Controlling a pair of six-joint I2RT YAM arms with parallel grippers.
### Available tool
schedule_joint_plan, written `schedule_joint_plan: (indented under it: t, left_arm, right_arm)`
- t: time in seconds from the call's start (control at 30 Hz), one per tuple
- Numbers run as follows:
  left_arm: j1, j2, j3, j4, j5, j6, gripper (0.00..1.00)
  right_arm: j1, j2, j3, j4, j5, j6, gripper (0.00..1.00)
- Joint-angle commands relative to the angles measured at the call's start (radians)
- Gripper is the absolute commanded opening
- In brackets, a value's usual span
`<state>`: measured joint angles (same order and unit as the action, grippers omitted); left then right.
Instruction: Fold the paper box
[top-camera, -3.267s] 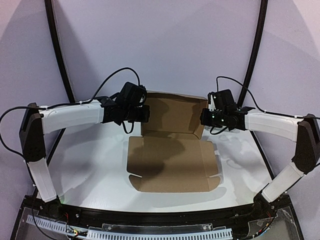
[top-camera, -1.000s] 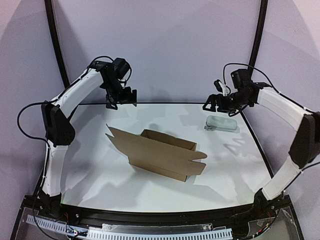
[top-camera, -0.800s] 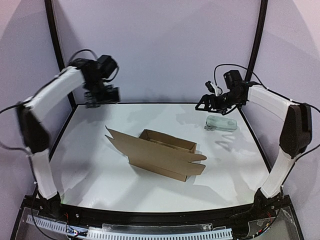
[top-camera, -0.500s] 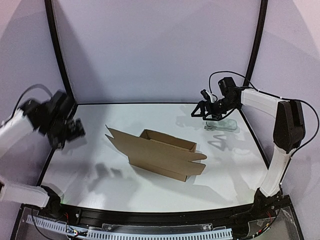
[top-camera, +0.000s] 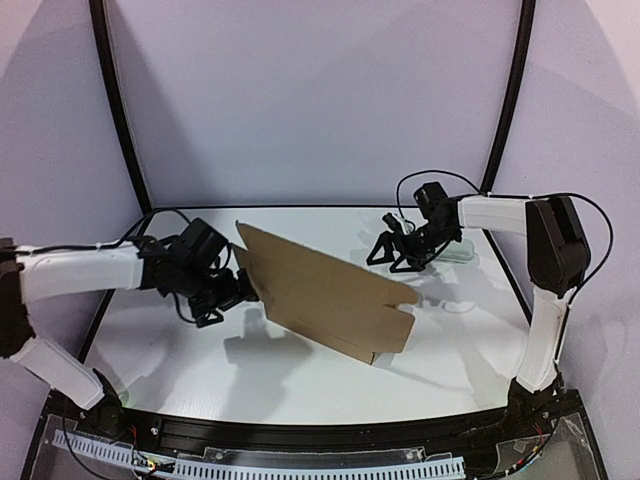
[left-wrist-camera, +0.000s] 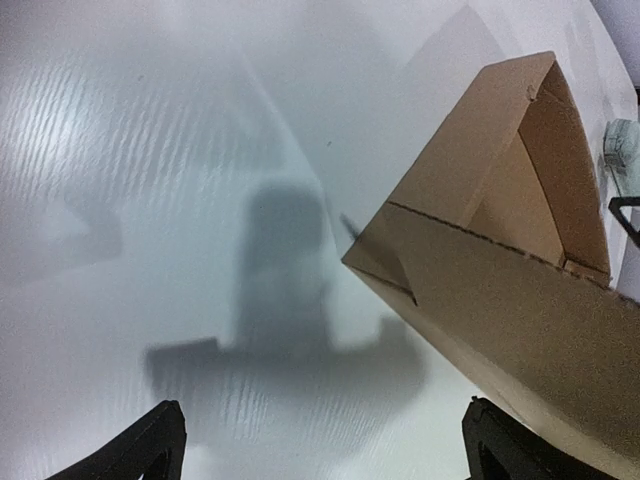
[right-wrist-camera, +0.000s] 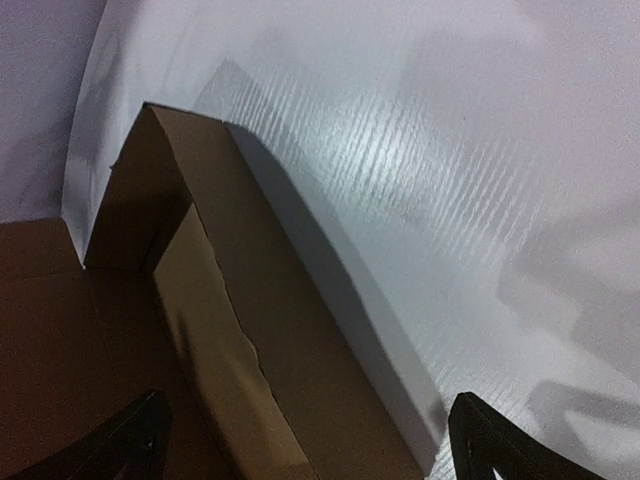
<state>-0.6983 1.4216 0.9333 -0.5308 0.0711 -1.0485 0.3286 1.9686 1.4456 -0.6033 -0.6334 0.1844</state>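
The paper box (top-camera: 320, 295) is brown corrugated cardboard in the middle of the white table. A large flat panel leans over it, so the top view does not show its inside. My left gripper (top-camera: 225, 300) hangs open just left of the box's left end, apart from it. In the left wrist view the box (left-wrist-camera: 520, 300) fills the right side, and the left gripper (left-wrist-camera: 325, 450) has only bare table between its fingers. My right gripper (top-camera: 392, 258) is open at the box's far right. In the right wrist view that gripper (right-wrist-camera: 310, 440) hovers over the box (right-wrist-camera: 260, 330), holding nothing.
A small pale translucent object (top-camera: 462, 252) lies on the table behind the right gripper; it also shows at the right edge as the pale object (left-wrist-camera: 618, 145). A black frame and purple backdrop enclose the white table (top-camera: 180, 360). Both arm bases sit at the near edge.
The left arm swung in from the far left to the box's left end. The right gripper dropped down and left towards the box. The box's large panel now stands higher, hiding the inside.
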Motion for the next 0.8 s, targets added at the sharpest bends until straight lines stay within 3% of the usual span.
schedule_joint_plan:
  t: [0.0, 0.27, 0.43, 0.67, 0.77]
  left_arm:
    - [0.036, 0.070, 0.099, 0.023, 0.007, 0.059, 0.99]
    - [0.119, 0.274, 0.292, 0.095, 0.127, 0.157, 0.99]
    - [0.180, 0.481, 0.491, 0.138, 0.229, 0.193, 0.99]
    - [0.216, 0.651, 0.744, 0.093, 0.279, 0.275, 0.99]
    - [0.224, 0.691, 0.784, 0.091, 0.312, 0.277, 0.99]
  right_arm:
    - [0.022, -0.010, -0.073, 0.006, -0.048, -0.008, 0.98]
    - [0.043, -0.140, -0.253, 0.069, -0.086, 0.075, 0.97]
    - [0.134, -0.185, -0.342, 0.130, -0.131, 0.105, 0.97]
    - [0.246, -0.228, -0.407, 0.232, -0.170, 0.117, 0.98]
    - [0.285, -0.226, -0.415, 0.284, -0.182, 0.118, 0.98]
